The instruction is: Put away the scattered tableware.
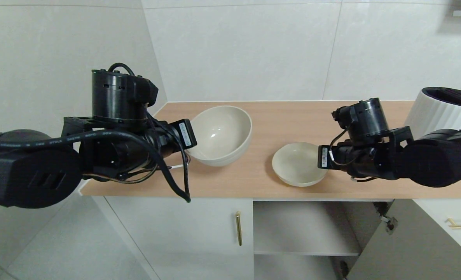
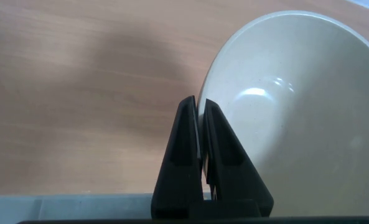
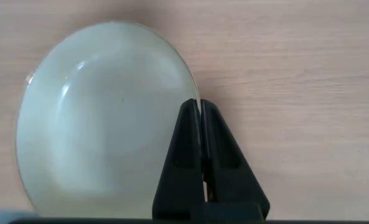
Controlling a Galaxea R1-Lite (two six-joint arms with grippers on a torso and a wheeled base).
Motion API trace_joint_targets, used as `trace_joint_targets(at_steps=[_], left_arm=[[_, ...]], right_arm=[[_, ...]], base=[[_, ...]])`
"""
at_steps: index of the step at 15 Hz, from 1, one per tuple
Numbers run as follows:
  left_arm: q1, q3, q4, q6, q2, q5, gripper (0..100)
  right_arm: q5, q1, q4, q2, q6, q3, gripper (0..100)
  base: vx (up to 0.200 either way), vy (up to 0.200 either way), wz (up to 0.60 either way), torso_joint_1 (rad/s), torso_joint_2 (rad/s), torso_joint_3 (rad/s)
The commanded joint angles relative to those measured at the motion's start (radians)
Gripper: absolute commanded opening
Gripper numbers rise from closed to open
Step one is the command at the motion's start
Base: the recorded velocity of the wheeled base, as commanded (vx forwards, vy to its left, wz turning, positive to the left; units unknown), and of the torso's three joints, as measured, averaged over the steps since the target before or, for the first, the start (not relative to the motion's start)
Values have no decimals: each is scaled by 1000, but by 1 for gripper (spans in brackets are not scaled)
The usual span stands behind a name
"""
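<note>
Tableware on the counter [image 1: 292, 116], both pieces gripped and neither yet stored. The left gripper [image 2: 200, 106] is closed tight on the rim of the bowl [image 1: 222, 134] at the bowl's 9 o'clock. The bowl is lifted and tipped, at 10 o'clock from the dish [image 1: 296, 163]. The right gripper [image 3: 201, 106] pinches the dish's rim at 3 o'clock. The open cupboard [image 1: 304, 233] lies at 6 o'clock, below the dish. Judged progress: grasps made; lifting of the dish and shelving of both pieces remain.
</note>
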Motion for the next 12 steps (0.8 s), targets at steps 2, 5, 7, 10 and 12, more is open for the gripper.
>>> trace_joint_targets(at_steps=[2,5,7,10,12], left_arm=[[0,70,-2,16,-52,0,0],[0,182,-2,68,-132,-9,0],[-14,245,-2,85,-161,-34,0],[-15,254,-2,83,-156,-34,0],[-18,254,-2,82,-153,-34,0]], right_arm=[[91,1,86,-156,0,29,0],[206,-1,304,-302,-2,36,0],[276,-1,384,-365,-3,57,0],[281,-1,391,-416,-2,135,0],[283,-1,390,-433,-2,149,0]], base=[[0,0,0,0,0,0],[0,0,0,0,0,0],[0,0,0,0,0,0],[0,0,0,0,0,0],[0,0,0,0,0,0]])
